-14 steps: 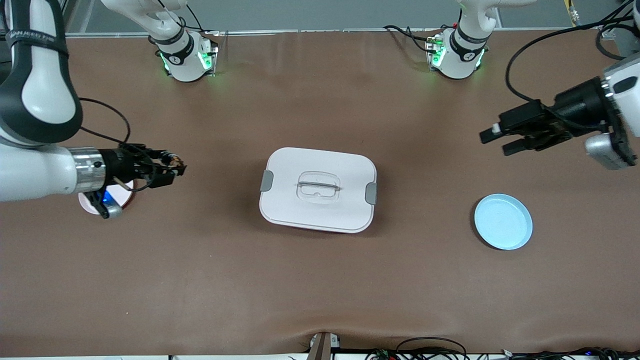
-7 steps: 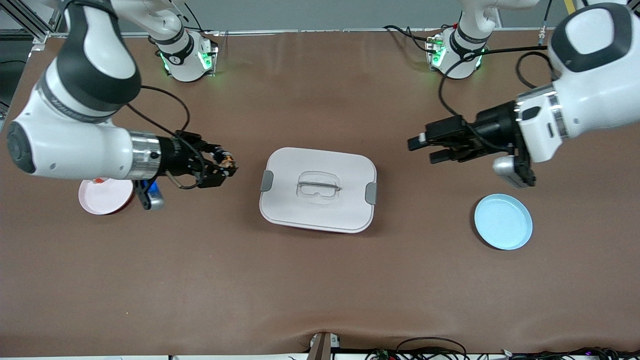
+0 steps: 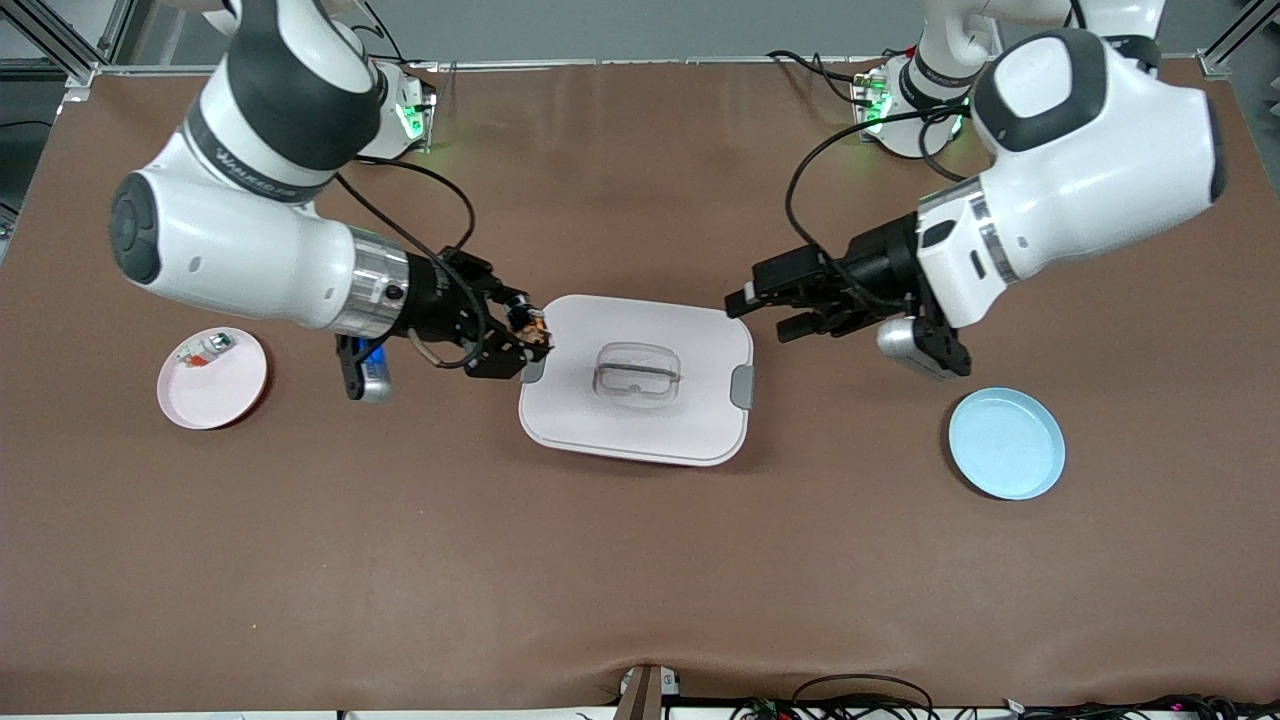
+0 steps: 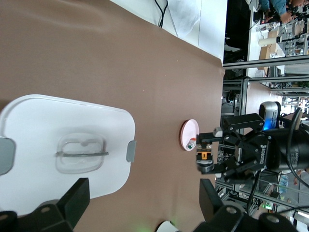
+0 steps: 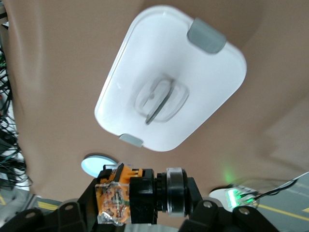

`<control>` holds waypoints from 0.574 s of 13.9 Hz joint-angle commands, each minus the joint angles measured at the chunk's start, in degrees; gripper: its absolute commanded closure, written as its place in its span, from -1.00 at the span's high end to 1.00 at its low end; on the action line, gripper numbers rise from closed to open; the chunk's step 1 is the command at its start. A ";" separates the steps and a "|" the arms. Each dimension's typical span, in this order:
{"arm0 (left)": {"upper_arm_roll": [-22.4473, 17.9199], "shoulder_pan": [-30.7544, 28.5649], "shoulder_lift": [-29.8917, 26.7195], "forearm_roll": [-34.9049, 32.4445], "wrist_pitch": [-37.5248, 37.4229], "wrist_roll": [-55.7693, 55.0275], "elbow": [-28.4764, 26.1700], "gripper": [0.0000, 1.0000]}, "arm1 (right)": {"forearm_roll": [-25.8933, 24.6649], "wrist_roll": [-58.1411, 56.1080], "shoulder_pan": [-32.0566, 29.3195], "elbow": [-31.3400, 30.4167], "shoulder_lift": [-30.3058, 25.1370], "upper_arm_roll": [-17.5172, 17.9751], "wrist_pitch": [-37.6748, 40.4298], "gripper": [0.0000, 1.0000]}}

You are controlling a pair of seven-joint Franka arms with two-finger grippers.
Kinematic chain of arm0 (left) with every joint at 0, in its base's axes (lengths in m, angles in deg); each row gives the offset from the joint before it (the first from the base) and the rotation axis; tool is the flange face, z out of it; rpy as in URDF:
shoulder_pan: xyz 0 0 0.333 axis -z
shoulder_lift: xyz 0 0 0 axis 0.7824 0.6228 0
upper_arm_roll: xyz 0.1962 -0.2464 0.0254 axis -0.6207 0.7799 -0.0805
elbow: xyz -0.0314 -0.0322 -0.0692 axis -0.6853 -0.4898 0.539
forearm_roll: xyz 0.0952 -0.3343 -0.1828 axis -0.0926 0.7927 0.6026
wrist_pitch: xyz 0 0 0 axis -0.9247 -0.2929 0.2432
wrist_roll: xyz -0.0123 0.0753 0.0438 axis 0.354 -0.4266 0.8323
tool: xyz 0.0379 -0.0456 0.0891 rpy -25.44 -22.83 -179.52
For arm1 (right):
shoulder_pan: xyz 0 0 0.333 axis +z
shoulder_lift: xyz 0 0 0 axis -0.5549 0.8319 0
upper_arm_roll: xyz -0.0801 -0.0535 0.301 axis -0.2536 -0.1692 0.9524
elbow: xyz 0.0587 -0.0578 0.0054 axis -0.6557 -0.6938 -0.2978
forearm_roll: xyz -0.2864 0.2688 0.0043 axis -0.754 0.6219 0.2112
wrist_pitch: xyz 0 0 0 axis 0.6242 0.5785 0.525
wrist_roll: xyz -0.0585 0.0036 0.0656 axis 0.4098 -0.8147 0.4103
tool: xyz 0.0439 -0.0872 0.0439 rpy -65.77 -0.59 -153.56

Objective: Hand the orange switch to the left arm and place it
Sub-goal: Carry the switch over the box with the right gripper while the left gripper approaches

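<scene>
The step in hand looks like the mid-air handover. The right gripper (image 3: pixel 528 338) sits left of centre in the front view, over the edge of the box (image 3: pixel 640 415) at the right arm's end, with its fingers clamped on the orange switch (image 3: pixel 532 325). The right wrist view shows the grip plainly: the switch (image 5: pixel 140 194) lies crosswise between the fingers, its orange end and black body sticking out to the sides.

The left gripper (image 3: pixel 775 305) is right of centre in the front view, over the box's edge at the left arm's end. Its fingers (image 3: pixel 752 297) are spread wide and hold nothing. In the left wrist view the switch (image 4: pixel 203 160) shows at middle right, well apart from this gripper.

The blue plate (image 3: pixel 1007 443), at lower right of the front view, is empty and probably the goal. The pink plate (image 3: pixel 222 388) at far left holds a small white part (image 3: pixel 203 347).

The next move likely calls for both grippers to close the gap above the lid, staying high enough to clear the box. The left fingers need to line up on a free part of the switch before the right lets go. A poor match risks a drop onto the lid.
</scene>
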 commanded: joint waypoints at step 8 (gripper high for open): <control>-0.06 6.22 5.14 6.54 10.73 -0.63 0.82 1.00 | 1.09 12.11 5.30 9.41 8.68 -0.66 -12.20 -1.00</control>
